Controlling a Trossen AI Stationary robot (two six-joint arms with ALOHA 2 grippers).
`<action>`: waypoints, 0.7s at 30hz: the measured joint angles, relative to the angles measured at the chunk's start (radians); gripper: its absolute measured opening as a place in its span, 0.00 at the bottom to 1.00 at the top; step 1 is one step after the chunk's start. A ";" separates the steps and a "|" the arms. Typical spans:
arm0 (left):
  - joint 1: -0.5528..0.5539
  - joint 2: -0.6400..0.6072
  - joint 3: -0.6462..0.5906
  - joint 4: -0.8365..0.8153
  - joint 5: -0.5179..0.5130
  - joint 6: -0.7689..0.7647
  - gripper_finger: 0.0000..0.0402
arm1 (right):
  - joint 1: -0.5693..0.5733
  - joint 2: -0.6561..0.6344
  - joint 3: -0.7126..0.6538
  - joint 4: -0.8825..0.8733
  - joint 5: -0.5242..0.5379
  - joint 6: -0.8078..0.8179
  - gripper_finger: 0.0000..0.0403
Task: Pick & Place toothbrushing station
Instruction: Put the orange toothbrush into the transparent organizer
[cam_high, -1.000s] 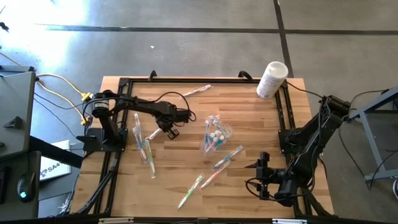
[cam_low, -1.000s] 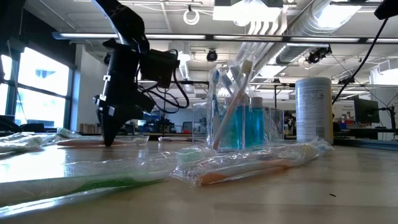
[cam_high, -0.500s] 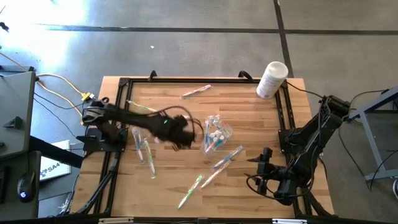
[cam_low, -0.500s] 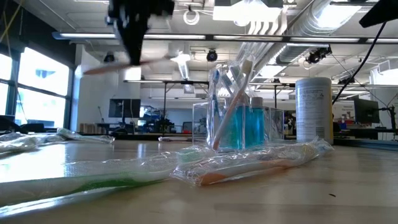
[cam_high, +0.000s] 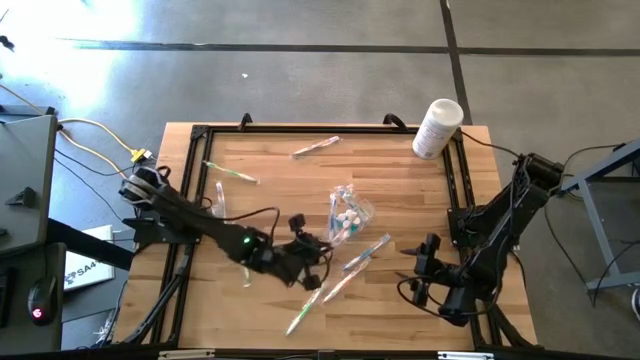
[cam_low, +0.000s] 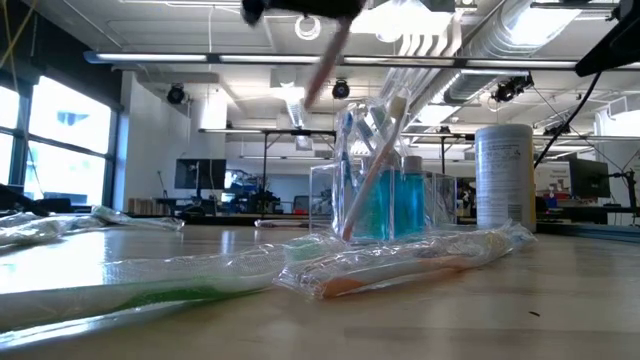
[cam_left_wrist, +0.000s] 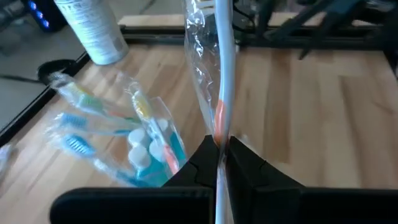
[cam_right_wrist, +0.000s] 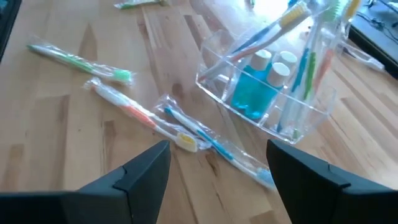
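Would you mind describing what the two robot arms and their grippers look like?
Both arms are black, slim and jointed, with black cables looping alongside. The left gripper has two dark, blocky fingers; a small green light glows on that arm. The right gripper has broad, flat, dark fingers.

wrapped toothbrush (cam_low: 322, 62) motion-blurred, left pincer (cam_low: 300, 8) cut off at top edge

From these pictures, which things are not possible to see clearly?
- Left gripper: shut on a wrapped toothbrush; its brush head is cut off by the left wrist view's top edge.
- Same toothbrush in the low view: motion-blurred, gripper above the frame.
- Clear holder: high view too small to count brushes or tubes.
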 joint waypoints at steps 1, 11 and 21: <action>0.018 0.003 -0.045 0.090 0.013 0.030 0.01 | 0.000 0.000 -0.003 0.000 0.000 0.000 0.64; 0.163 -0.002 -0.328 0.694 0.132 0.126 0.01 | -0.002 0.000 -0.004 0.001 0.007 -0.003 0.64; 0.180 0.000 -0.443 0.833 0.138 0.115 0.01 | -0.002 0.000 -0.004 0.024 0.006 -0.003 0.64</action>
